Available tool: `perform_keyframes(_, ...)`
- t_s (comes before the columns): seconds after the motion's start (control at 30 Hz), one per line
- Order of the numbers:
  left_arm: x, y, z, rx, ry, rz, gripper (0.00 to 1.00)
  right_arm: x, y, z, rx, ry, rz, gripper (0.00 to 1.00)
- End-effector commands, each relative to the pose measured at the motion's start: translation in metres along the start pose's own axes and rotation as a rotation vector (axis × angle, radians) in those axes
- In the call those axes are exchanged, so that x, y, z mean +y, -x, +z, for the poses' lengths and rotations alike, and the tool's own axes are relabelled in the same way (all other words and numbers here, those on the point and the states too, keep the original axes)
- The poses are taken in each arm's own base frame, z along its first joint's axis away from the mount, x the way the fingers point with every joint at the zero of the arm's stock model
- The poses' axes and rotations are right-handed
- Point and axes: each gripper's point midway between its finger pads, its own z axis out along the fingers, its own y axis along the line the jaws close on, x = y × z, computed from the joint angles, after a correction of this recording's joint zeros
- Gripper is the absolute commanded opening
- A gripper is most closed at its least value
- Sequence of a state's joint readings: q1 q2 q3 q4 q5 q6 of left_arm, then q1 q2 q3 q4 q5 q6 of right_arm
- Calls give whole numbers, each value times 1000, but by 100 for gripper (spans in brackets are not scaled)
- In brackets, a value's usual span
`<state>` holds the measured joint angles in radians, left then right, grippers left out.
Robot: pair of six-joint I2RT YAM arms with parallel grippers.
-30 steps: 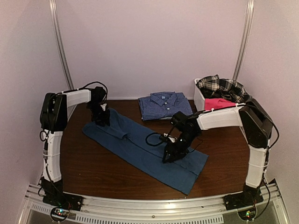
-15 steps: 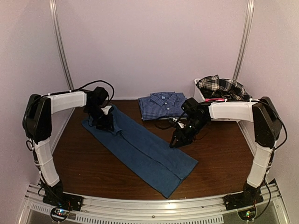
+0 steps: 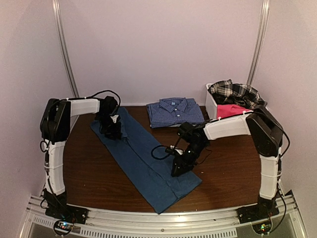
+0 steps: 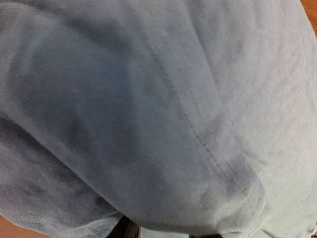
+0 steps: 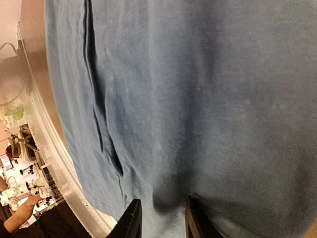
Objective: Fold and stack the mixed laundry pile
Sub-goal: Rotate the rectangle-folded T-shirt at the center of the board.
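On the table (image 3: 94, 173), our right gripper (image 3: 177, 168) pinches the dark blue shirt (image 3: 143, 158). Whether our left gripper (image 3: 112, 130) grips, we cannot tell

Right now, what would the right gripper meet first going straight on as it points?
The dark blue shirt: its cloth sits between the right gripper jaws, with the table probably just beneath.

The left arm (image 3: 83, 105) and right arm (image 3: 227, 127) are wearing smooth white shells, with chunky black joints bulging at the elbows. Thin black cables (image 3: 159, 148) are looping loose beside the wrists. The black bases (image 3: 60, 214) are glowing with small coloured lights. The right gripper (image 5: 159, 220) is showing two flat black fingers (image 5: 131, 223).
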<state>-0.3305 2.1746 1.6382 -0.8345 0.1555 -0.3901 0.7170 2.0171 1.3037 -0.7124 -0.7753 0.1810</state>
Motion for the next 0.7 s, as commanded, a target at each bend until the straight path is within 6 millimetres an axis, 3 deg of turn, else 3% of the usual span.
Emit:
perform_keyframes(0.0, 47, 37, 16, -15, 81, -26, 35, 41, 15, 32, 21, 103, -27, 32)
perform_keyframes(0.1, 59, 67, 20, -37, 64, -16, 35, 76, 42, 47, 27, 175, -73, 33)
perform_keyframes(0.2, 53, 100, 13, -95, 16, 26, 35, 120, 75, 52, 18, 250, -162, 34)
perform_keyframes(0.27, 44, 121, -2, -153, -18, 54, 38, 137, 89, 53, 15, 278, -191, 35)
perform_keyframes(0.37, 38, 128, -29, -198, -28, 51, 42, 151, 103, 42, -23, 313, -215, 38)
perform_keyframes(0.47, 27, 124, -80, -281, -53, 56, 44, 161, 110, 14, -82, 331, -240, 41)
perform_keyframes(0.53, 19, 104, -104, -305, -96, 35, 45, 162, 110, -14, -135, 330, -241, 41)
perform_keyframes(0.63, -2, 57, -132, -336, -166, 8, 45, 129, 101, -38, -185, 282, -175, 42)
perform_keyframes(0.67, -10, 35, -132, -328, -182, -1, 45, 113, 96, -44, -193, 253, -141, 41)
